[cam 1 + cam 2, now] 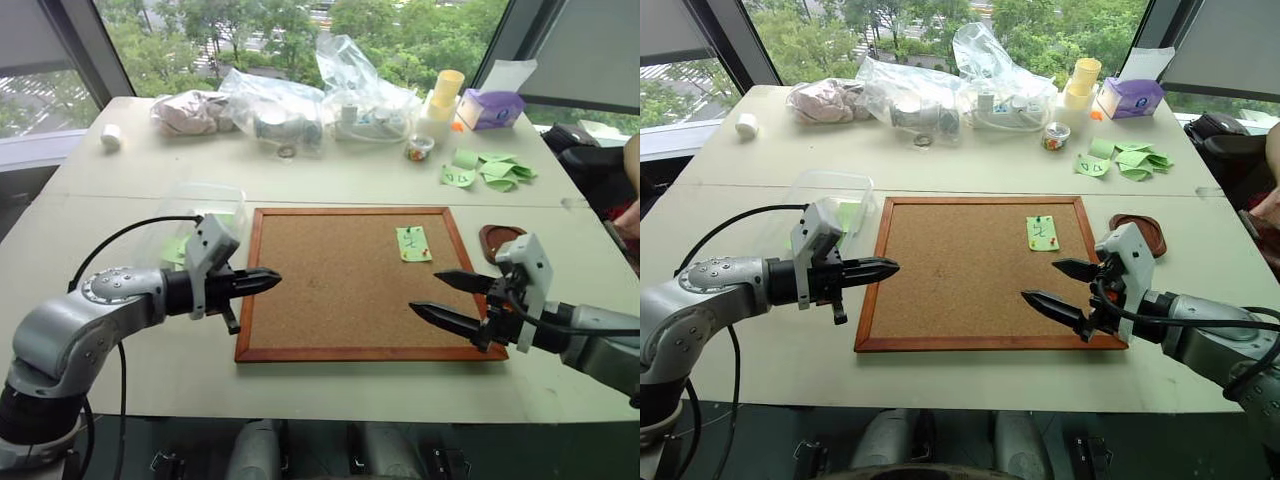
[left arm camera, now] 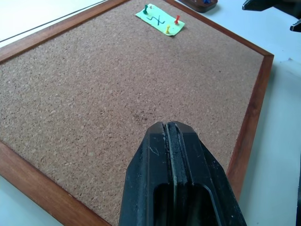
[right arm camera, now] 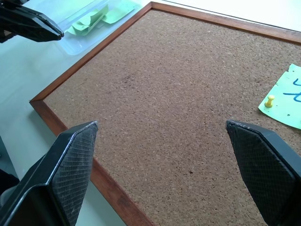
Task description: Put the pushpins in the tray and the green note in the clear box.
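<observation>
Pins held the note flat near the corkboard's far right corner, its longer side running toward the far edge; the tray sat just beyond the right frame, the box off the far left corner; the left claw, shut and empty, hovered over the left frame, well apart from the note; the right claw, wide, hovered nearer it.

Green note pinned flat by pushpins — tray beside.

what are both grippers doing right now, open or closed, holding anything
Left gripper: closed, holding nothing.
Right gripper: open, holding nothing.
</observation>
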Robot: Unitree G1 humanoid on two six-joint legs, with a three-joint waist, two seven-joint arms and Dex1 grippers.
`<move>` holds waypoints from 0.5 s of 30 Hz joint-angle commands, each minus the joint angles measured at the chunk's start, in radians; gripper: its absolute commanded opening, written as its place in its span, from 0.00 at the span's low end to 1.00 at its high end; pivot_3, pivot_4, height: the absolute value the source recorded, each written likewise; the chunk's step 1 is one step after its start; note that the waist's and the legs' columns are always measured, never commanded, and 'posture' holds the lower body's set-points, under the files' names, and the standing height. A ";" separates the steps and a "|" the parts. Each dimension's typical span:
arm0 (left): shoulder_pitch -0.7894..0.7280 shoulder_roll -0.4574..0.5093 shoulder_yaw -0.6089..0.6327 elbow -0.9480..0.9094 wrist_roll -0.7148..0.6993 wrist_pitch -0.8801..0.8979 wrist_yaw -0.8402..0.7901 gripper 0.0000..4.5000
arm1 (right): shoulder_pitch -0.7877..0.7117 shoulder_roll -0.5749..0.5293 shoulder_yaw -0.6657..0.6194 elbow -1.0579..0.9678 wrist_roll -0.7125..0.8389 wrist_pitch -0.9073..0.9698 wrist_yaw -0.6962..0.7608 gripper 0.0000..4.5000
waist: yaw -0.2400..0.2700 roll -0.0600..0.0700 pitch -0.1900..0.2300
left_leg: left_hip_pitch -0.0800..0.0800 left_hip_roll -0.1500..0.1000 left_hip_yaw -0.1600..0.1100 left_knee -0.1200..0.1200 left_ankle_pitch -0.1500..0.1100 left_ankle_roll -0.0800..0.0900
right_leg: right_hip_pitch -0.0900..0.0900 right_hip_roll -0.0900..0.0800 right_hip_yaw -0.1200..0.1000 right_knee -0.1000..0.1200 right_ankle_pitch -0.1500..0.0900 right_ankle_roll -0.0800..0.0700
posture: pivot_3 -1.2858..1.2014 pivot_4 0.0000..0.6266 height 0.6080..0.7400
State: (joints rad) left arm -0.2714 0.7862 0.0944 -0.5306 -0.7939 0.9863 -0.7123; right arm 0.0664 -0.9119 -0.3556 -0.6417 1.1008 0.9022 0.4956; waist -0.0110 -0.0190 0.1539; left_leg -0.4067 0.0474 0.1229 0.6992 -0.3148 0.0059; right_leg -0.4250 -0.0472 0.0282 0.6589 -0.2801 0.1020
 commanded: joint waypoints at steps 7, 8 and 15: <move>-0.003 -0.024 0.014 -0.022 0.006 -0.041 0.028 0.01 | -0.092 0.033 0.059 0.021 -0.114 -0.008 -0.078 1.00 | 0.000 0.000 0.000 | 0.000 0.000 0.000 0.000 0.001 -0.001 | 0.000 0.000 0.000 0.000 0.000 0.000 | 0.52 0.24 0.96; -0.003 -0.025 0.011 -0.025 0.008 -0.045 0.027 0.01 | -0.099 0.043 0.053 0.026 -0.103 -0.009 -0.071 1.00 | 0.000 0.000 0.000 | 0.000 0.000 0.000 0.000 0.001 -0.001 | 0.000 0.000 0.000 0.000 0.000 0.000 | 0.52 0.24 0.96; -0.033 -0.008 -0.045 -0.006 0.107 -0.077 0.056 0.01 | -0.142 0.075 0.063 0.061 -0.205 -0.046 -0.097 1.00 | 0.001 0.000 0.000 | 0.000 0.000 0.000 0.000 0.001 -0.001 | 0.000 0.000 0.000 0.000 0.000 0.000 | 0.52 0.24 0.96</move>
State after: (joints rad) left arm -0.2736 0.7714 0.0538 -0.5297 -0.7184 0.9323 -0.6676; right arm -0.0526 -0.8467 -0.2804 -0.5865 0.9279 0.8872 0.4101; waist -0.0103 -0.0190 0.1539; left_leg -0.4068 0.0472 0.1232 0.6990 -0.3141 0.0047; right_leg -0.4251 -0.0474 0.0282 0.6589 -0.2801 0.1020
